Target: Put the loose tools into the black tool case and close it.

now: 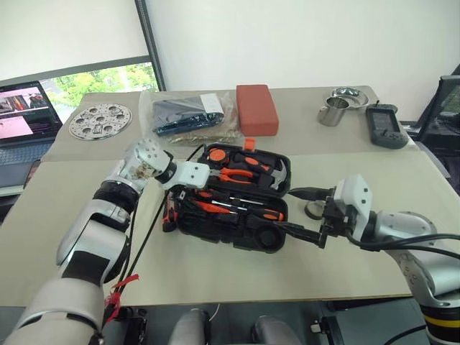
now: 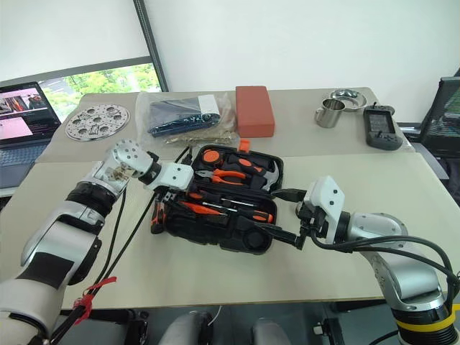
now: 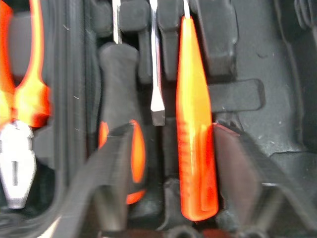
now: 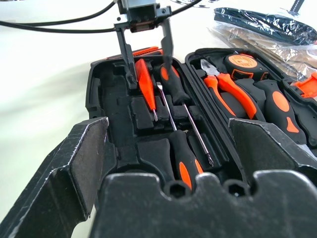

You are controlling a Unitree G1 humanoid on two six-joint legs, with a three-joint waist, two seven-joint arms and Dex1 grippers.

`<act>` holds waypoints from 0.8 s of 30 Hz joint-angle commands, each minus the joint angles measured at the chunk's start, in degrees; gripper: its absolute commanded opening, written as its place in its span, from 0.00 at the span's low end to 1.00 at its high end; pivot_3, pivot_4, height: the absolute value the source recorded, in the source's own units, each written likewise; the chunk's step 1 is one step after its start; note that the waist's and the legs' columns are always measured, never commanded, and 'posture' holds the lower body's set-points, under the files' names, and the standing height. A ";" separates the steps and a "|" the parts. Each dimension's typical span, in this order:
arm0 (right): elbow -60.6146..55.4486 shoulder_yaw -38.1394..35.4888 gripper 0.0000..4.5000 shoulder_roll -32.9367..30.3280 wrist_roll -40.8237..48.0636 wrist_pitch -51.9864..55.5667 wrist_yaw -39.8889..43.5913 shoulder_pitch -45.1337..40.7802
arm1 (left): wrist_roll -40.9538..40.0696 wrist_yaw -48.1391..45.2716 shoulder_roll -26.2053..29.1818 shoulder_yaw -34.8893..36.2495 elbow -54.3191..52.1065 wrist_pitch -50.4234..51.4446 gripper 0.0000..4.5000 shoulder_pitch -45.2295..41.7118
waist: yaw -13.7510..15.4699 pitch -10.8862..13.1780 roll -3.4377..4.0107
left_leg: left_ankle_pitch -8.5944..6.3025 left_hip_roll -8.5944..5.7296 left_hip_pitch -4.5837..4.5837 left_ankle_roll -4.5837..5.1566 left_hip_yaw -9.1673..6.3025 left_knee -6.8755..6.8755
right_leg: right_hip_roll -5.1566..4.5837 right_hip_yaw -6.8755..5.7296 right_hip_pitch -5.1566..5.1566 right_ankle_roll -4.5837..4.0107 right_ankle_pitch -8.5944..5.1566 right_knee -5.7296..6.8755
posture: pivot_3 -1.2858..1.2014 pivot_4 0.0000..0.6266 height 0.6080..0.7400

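Observation:
The black tool case (image 1: 237, 241) lies open in the middle of the table. Its far half holds pliers, a hammer and a tape measure. Its near half holds two orange-and-black screwdrivers (image 4: 181, 161) and a slim orange screwdriver (image 3: 195, 148). My left gripper (image 4: 148, 72) reaches down into the case's left end. It is open, with one finger on each side of the slim orange screwdriver, which rests in its recess. An orange-black utility knife (image 1: 169, 213) lies on the table against the case's left end. My right gripper (image 1: 309, 213) hovers open at the case's right end, holding nothing.
Behind the case lie a red-brown block (image 1: 256, 108) and a clear bag (image 1: 187, 115). A steel cup (image 1: 333, 113) and a grey handheld device (image 1: 384, 126) stand at the back right. A round metal plate (image 1: 100, 120) and a laptop (image 1: 25, 111) are at the back left. Black cables (image 1: 147, 230) trail beside the left arm.

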 commanded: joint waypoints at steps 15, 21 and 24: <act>-0.95 0.16 1.00 0.58 -0.16 -1.82 -0.15 -0.28 | -7.36 -6.67 -0.54 5.71 -8.76 8.73 0.52 -0.41 | -0.11 -0.01 0.01 | 0.02 -0.02 -0.06 0.02 -0.02 0.03 | 0.01 -0.04 0.00 0.00 0.00 0.01 | 0.52 0.24 1.00; -1.11 0.28 1.00 0.74 -0.20 -1.84 -0.48 -0.12 | -5.96 -7.08 0.08 4.68 -9.97 8.50 0.10 2.14 | -0.10 -0.02 0.03 | 0.02 0.02 -0.01 0.02 -0.04 0.03 | 0.06 -0.02 0.00 0.00 0.00 0.03 | 0.52 0.24 1.00; -1.23 0.37 1.00 0.89 -0.26 -1.90 -0.68 -0.07 | -5.68 -6.43 -0.13 4.42 -9.54 8.26 0.01 3.16 | 0.01 -0.02 0.03 | 0.02 0.00 -0.04 0.02 -0.05 0.05 | 0.02 -0.02 0.00 0.00 0.00 0.02 | 0.52 0.24 1.00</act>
